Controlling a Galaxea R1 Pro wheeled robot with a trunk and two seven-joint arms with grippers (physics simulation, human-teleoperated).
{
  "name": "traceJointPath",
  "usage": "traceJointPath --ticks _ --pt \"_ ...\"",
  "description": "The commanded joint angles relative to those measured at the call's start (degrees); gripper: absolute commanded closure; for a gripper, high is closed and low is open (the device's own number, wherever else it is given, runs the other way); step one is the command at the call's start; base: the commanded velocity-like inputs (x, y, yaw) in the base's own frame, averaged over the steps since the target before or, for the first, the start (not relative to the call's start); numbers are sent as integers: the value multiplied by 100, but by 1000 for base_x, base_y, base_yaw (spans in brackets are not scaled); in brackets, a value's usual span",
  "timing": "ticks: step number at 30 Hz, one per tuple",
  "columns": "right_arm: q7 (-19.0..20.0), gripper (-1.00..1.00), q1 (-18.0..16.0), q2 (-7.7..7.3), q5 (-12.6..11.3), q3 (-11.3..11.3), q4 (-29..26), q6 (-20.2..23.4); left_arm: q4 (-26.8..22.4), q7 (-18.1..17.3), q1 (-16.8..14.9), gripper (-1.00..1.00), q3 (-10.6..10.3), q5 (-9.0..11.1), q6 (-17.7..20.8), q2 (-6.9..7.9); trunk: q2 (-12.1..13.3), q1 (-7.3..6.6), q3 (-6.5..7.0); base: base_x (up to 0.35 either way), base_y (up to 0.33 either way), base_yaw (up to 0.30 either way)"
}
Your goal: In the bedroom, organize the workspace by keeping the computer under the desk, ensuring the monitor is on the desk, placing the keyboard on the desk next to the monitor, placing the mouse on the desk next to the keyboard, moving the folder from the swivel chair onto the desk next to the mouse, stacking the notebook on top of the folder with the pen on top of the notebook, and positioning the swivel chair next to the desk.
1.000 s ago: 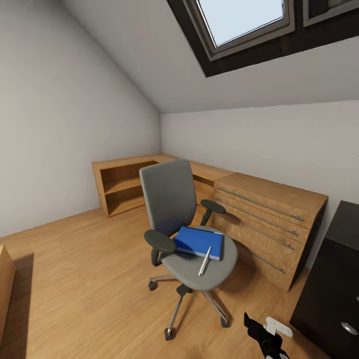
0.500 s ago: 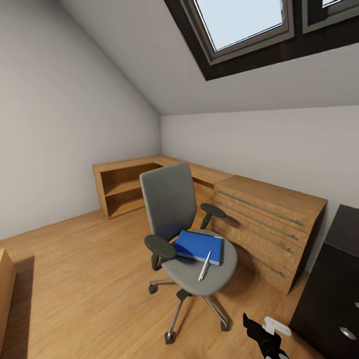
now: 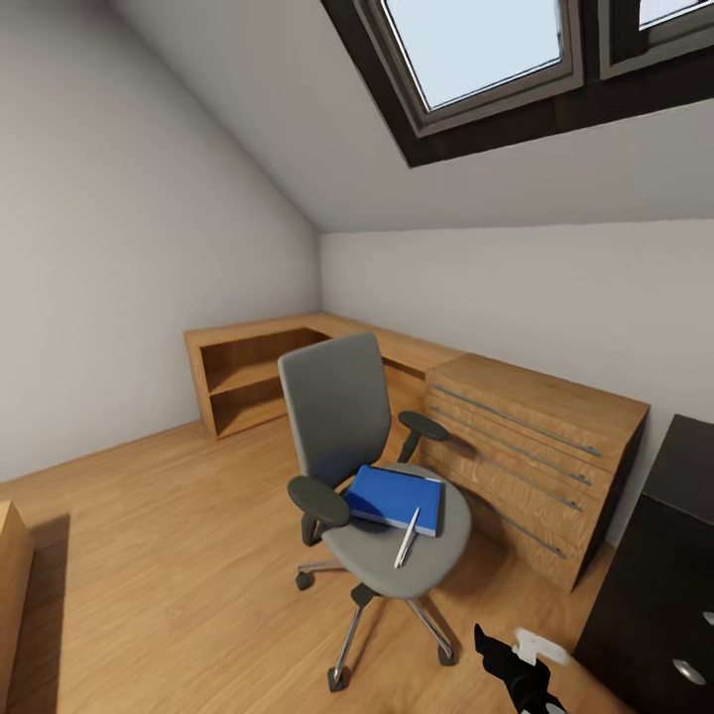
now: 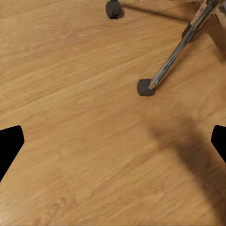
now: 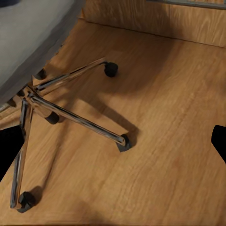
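Gripper (image 4: pixel 113 136) fingers spread wide, empty, over bare floor (image 3: pixel 149 555). Chair (image 3: pixel 372 466) at frame centre holds folder (image 3: pixel 397 496), pen (image 3: pixel 407 537); dresser (image 3: pixel 535 456) just right.

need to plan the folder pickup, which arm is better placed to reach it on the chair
Probably the right. The right hand shows low in the head view, just right of the swivel chair, on the side where the folder lies on the seat. Its wrist view already looks at the chair's base.
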Motion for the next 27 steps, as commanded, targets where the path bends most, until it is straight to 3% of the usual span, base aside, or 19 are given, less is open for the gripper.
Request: traceJointPath --ticks 1,8,20,27 --pt "54 -100 -5 10 -26 -47 12 -23 4 -8 -3 -100 17 19 -14 -4 39 -23 13 0 0 0" --pt "44 -100 -5 115 -8 -47 5 -23 37 -8 -3 -100 22 20 -14 -3 319 -177 138 0 0 0" --pt "35 -100 -5 143 -26 -54 10 -31 53 -8 -5 -100 26 20 -17 -3 801 -441 354 0 0 -1" --pt "29 -100 -5 249 -5 -55 5 -157 30 12 -6 -100 19 6 -11 -6 1081 -594 495 0 0 -155"
